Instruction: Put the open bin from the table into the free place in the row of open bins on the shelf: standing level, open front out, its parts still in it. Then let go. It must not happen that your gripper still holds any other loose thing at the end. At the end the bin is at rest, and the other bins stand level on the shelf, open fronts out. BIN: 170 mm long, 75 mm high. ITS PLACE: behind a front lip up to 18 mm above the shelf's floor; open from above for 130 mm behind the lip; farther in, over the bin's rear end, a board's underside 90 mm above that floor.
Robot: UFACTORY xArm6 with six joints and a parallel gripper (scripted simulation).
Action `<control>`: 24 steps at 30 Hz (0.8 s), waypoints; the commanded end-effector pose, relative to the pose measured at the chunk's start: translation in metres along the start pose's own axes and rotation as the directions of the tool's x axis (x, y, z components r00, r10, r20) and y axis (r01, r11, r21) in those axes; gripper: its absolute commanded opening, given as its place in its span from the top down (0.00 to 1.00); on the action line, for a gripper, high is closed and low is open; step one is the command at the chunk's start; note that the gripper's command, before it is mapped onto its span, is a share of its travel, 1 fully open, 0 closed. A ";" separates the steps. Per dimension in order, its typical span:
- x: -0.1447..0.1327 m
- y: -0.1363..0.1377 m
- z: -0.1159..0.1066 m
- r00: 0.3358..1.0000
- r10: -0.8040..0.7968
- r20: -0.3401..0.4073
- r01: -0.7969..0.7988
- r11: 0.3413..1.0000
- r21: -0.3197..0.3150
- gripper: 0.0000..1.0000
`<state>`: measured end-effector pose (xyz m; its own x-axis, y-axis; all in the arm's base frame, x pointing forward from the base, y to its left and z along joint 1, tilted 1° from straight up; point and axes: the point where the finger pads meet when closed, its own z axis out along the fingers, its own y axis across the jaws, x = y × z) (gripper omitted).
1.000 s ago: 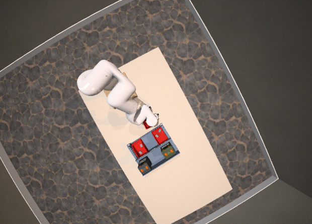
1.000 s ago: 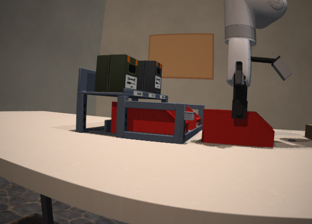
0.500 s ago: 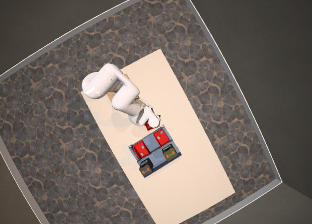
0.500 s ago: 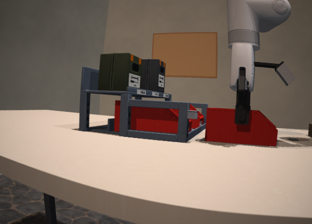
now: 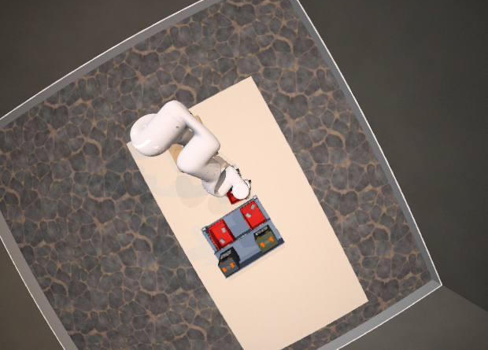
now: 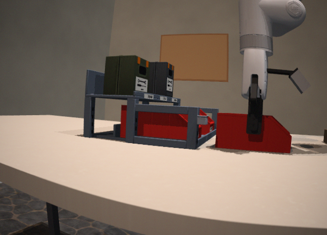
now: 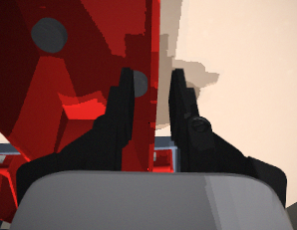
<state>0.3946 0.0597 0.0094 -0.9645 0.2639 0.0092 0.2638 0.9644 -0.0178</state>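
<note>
The red open bin (image 6: pixel 232 131) (image 5: pixel 233 198) (image 7: pixel 95 59) stands on the table just in front of the grey shelf (image 6: pixel 161 109) (image 5: pixel 241 224). Grey round parts (image 7: pixel 49 35) lie inside it. My gripper (image 6: pixel 254 130) (image 7: pixel 151 84) points down and straddles the bin's side wall, one finger inside and one outside. The fingers stand partly open, with a gap between the outer finger and the wall. Two red bins (image 5: pixel 252 215) (image 5: pixel 220 233) sit on the shelf's lower level with a free gap between them; they also show in the exterior view (image 6: pixel 158 123).
A dark green box (image 6: pixel 124 74) (image 5: pixel 264 240) and a black box (image 6: pixel 161 78) (image 5: pixel 228 259) stand on the shelf's upper board. An orange panel (image 6: pixel 194 57) hangs on the back wall. The shelf's front lip faces the bin on the table.
</note>
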 end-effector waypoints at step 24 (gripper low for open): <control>-0.002 0.001 -0.004 1.000 0.000 0.004 0.000 1.000 -0.002 0.72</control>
<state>0.3950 0.0598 0.0117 -0.9645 0.2639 0.0082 0.2638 0.9644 -0.0174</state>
